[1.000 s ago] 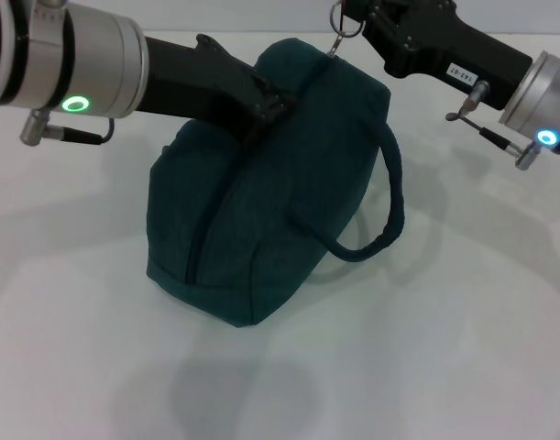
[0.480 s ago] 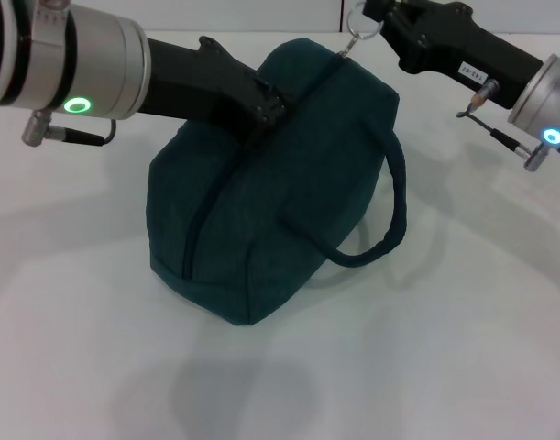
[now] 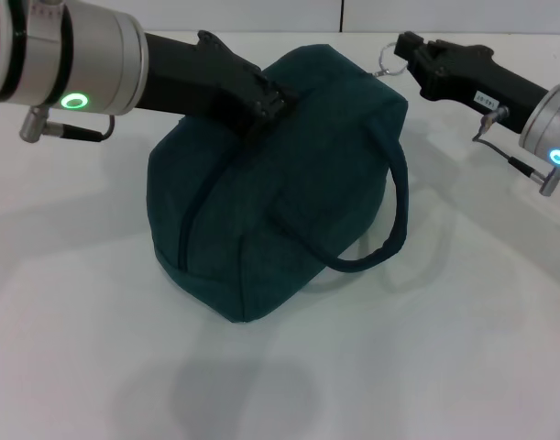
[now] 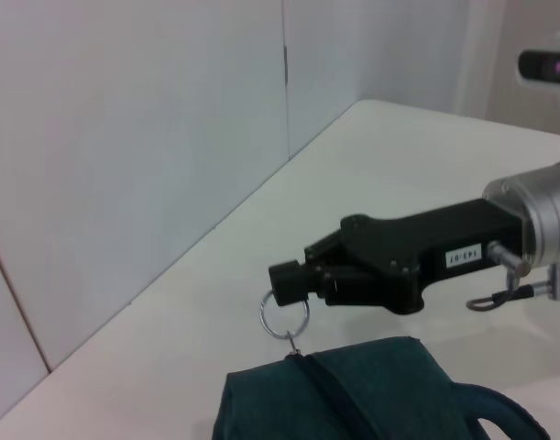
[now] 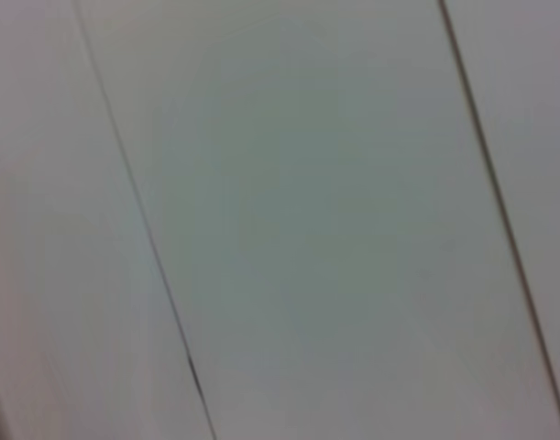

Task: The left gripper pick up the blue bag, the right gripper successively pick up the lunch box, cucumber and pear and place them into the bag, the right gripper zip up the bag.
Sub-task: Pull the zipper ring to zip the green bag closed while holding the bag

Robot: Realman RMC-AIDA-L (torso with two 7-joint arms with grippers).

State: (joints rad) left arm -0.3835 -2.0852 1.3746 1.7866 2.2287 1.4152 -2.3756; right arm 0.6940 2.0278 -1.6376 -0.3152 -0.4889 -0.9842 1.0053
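A plain white worktop (image 3: 426, 367) runs back to pale panelled walls (image 4: 124, 137), and the blue bag (image 3: 280, 183) sits on it near the middle, bulging, its zip line running along the top and one loop handle (image 3: 385, 229) hanging free on the robot's right side. The left gripper (image 3: 266, 101) is pressed into the top of the bag, closed on a pinch of the fabric there. At the far right end of the bag the zip's ring pull (image 3: 386, 64) stands up, and the right gripper (image 3: 403, 50) has its tip clamped on that ring, the arm reaching in from the right. The right wrist view shows only blank wall panels.
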